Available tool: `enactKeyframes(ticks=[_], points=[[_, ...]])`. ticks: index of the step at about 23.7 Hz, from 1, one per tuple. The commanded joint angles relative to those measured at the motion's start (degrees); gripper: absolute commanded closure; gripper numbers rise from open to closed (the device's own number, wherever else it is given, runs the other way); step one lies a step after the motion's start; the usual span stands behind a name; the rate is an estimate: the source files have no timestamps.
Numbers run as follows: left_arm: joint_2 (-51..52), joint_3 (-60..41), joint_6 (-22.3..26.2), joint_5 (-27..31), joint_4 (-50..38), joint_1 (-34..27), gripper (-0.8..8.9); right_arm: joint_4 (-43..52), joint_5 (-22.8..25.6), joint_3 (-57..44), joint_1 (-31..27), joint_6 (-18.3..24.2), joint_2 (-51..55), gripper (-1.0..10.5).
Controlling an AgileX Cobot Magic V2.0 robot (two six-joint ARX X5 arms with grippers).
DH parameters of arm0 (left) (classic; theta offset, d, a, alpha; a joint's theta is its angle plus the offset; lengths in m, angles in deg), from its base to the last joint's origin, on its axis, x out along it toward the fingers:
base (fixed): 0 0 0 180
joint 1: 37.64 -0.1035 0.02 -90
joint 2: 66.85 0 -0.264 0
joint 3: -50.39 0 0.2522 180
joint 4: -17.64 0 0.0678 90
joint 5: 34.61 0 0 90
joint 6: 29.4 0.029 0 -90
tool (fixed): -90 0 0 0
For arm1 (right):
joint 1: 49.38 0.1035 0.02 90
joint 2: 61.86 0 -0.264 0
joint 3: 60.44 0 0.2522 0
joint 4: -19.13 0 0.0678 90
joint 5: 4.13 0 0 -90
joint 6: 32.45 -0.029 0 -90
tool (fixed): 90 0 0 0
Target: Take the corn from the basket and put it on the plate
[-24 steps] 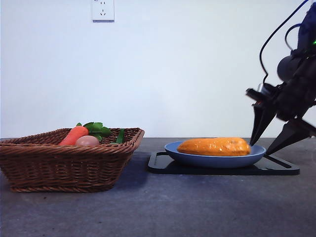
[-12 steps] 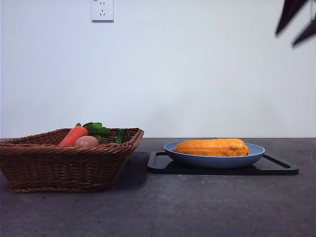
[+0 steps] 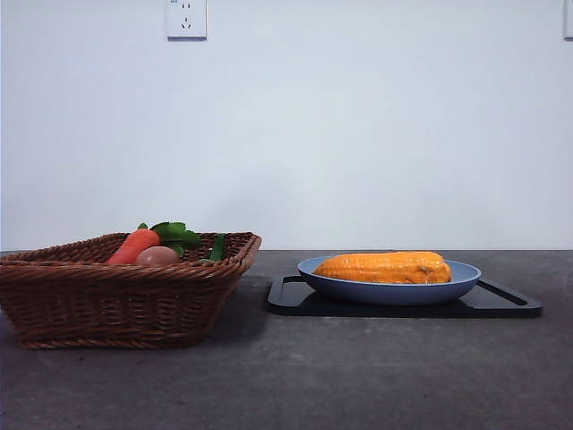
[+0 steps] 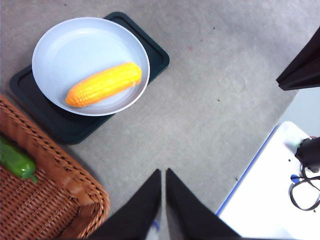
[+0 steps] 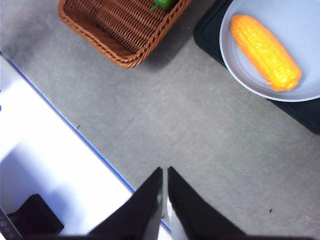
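Observation:
The orange-yellow corn lies flat on the light-blue plate, nothing touching it. At the left stands the brown wicker basket. Neither arm shows in the front view. My left gripper is shut and empty, high above the table near its front edge. My right gripper is likewise shut and empty, high over the table near its front edge.
The plate rests on a flat black tray. In the basket lie a carrot with green leaves, a pinkish egg-shaped thing and a green pepper. A white surface borders the grey table.
The arm beside the plate a second ago has risen up and out of the front view. The corn stays on the plate, settled slightly.

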Motion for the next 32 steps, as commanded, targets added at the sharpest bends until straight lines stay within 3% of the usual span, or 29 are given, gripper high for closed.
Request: enactKeyframes(ticks=[1, 4, 13, 16, 24, 26, 32], points=[[-0.3, 1.6, 1.2, 0.3, -0.4, 0.5, 8.09, 0.9, 0.1, 0.8, 1.4, 0.5, -0.6, 9.4], [-0.3, 1.6, 1.2, 0.3, -0.9, 0.5, 8.09, 1.7, 0.2, 0.9, 1.9, -2.0, -0.6, 9.4], [-0.3, 1.6, 1.2, 0.3, -6.8, 0.5, 8.09, 2.8, 0.2, 0.9, 0.7, -2.0, -0.5, 9.4], [0.6, 1.6, 6.6, 0.4, -8.2, -1.5, 8.09, 4.5, 0.2, 0.9, 0.7, -2.0, -0.5, 9.4], [14.0, -0.6, 9.5, -0.2, -21.5, -23.4, 8.09, 7.0, 0.2, 0.9, 0.7, -2.0, -0.5, 9.4], [19.4, -4.2, 9.5, -0.2, -23.1, -30.3, 8.09, 7.9, 0.2, 0.9, 0.7, -2.0, -0.5, 9.4], [32.6, -18.8, 10.8, 0.0, -33.0, -41.9, 8.09, 7.9, 0.2, 0.9, 0.7, -2.0, -0.5, 9.4]])
